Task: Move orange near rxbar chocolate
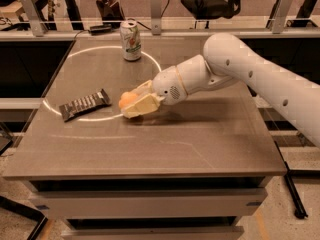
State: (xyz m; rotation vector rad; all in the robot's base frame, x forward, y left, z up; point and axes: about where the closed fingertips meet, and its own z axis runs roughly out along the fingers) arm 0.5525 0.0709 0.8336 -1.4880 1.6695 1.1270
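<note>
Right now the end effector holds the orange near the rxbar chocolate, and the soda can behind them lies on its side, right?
No: the camera view shows the soda can standing upright. The end effector does hold the orange near the rxbar chocolate, low over the table.

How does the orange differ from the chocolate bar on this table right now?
The orange is round and bright; the chocolate bar is flat, rectangular and dark. The orange is held in the gripper, just right of the bar; the chocolate bar lies free on the table. Both are at the table's left half, apart from each other.
</note>
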